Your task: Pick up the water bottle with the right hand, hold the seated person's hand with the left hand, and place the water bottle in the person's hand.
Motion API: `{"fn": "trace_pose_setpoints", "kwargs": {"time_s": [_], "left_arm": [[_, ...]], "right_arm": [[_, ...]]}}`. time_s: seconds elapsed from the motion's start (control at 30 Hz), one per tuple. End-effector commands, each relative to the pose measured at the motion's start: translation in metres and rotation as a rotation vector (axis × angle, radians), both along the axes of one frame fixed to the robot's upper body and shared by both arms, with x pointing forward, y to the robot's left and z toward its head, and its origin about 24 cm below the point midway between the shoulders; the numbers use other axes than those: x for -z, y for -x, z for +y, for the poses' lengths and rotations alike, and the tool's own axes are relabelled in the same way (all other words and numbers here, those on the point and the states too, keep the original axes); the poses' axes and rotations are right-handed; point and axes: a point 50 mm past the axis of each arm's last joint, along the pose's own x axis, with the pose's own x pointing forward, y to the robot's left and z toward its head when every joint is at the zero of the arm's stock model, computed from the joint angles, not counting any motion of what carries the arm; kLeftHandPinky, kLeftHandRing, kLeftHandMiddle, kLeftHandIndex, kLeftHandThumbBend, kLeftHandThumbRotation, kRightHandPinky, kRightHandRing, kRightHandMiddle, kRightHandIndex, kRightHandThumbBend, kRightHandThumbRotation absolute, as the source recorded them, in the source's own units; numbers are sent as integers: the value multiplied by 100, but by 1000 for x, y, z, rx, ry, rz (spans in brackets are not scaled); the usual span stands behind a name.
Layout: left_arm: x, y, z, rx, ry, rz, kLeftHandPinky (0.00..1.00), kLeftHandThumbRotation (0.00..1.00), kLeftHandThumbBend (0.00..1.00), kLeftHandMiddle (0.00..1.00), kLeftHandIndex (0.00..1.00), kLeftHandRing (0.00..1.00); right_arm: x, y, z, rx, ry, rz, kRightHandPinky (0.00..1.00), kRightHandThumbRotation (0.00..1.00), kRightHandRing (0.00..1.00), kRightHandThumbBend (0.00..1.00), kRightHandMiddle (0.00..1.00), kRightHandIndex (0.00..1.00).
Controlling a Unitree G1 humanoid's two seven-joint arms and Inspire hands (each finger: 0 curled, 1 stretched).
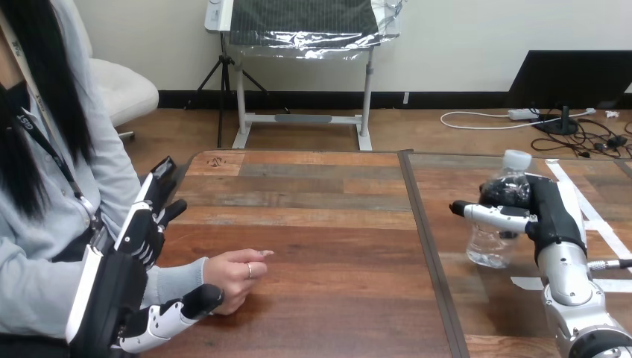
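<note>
There was one water bottle [488,242], and it carried one white cap [516,159]. Two robot hands were counted, the left hand [141,235] and the right hand [548,209], each ending one arm, which made two arms. One person sat at the side, with one person's hand [235,276] on show. There was one table [313,194], its top in two wooden sections parted by one dark seam [417,224]. Three pieces of white tape were counted on it: one slanting strip [596,220] and two level strips [525,283].
</note>
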Motion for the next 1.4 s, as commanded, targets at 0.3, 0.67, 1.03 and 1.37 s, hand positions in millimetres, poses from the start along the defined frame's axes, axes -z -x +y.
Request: {"fn": "trace_pose_setpoints", "kwargs": {"time_s": [0.3,0.67,1.03,1.37], "left_arm": [[-19,-13,5,-20,-92,-80,91,55,100,99,95,97],[-24,-15,12,-64,-236,-70,90,53,100,98,96,96],[-33,-18,19,-97,-405,-37,82,47,100,93,92,90],[-41,-23,29,-81,-561,4,81,37,100,90,89,87]], "right_arm": [[-54,-32,27,-137,-16,-269,33,0,39,84,48,48],[-61,-35,39,-207,-18,-331,37,0,42,85,48,47],[-64,-38,49,-239,-56,-347,38,0,43,84,48,47],[-66,-38,53,-273,-108,-362,36,0,42,82,48,47]]}}
